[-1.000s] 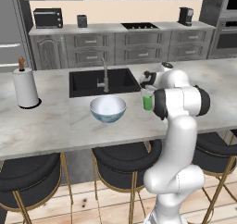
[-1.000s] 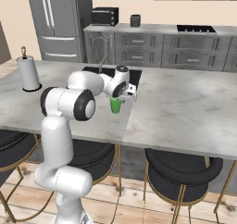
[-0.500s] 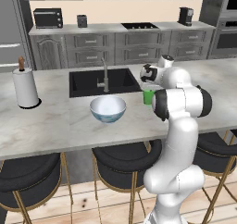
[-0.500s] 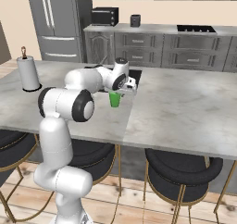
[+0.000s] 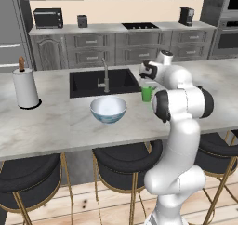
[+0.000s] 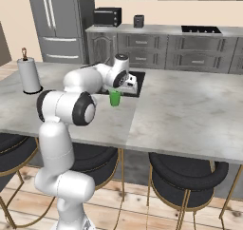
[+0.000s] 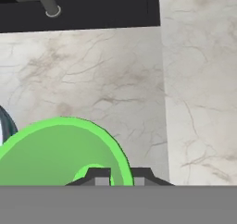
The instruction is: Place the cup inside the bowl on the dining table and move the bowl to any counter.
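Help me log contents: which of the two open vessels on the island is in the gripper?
The small green cup, pinched at its rim by the gripper; the wide blue-and-white bowl sits free beside it.

Dining table: bowl by sink; towel roll at left.

cup: we see it lifted upward since a second ago, off the dining table, still short of the bowl.
gripper: we see it closed on the cup's rim as before, raised upward.
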Controlling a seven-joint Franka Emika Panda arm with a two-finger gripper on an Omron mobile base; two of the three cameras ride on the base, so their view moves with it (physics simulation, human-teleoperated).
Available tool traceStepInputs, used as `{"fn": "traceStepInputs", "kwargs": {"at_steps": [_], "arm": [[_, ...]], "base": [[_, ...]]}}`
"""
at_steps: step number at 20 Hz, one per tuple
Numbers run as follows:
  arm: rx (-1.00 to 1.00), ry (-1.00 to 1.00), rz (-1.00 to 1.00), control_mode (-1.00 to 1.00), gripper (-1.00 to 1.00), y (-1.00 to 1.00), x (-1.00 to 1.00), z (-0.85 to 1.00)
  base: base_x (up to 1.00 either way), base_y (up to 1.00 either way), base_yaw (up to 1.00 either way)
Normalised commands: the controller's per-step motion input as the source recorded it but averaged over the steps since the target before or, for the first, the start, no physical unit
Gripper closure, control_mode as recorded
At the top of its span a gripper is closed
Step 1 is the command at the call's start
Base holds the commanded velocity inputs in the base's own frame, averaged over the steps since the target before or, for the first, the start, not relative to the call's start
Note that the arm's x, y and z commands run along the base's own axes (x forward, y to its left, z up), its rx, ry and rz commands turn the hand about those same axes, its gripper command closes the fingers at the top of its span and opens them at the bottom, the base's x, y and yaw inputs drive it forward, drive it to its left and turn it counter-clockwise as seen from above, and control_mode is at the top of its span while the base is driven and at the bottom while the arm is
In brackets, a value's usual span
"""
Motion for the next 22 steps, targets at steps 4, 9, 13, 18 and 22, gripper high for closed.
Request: {"fn": "traceStepInputs", "kwargs": {"at_steps": [4,9,13,18,22], "arm": [[0.00,0.00,0.00,-1.00,1.00,0.44,-0.11,0.10],[0.00,0.00,0.00,-1.00,1.00,0.55,-0.12,0.07],[0.00,0.00,0.00,-1.00,1.00,0.61,-0.09,0.08],[0.00,0.00,0.00,-1.00,1.00,0.62,-0.03,0.09],[0.00,0.00,0.00,-1.00,1.00,0.66,0.00,0.01]], "base": [[0.00,0.00,0.00],[0.00,0.00,0.00],[0.00,0.00,0.00],[0.00,0.00,0.00],[0.00,0.00,0.00]]}}
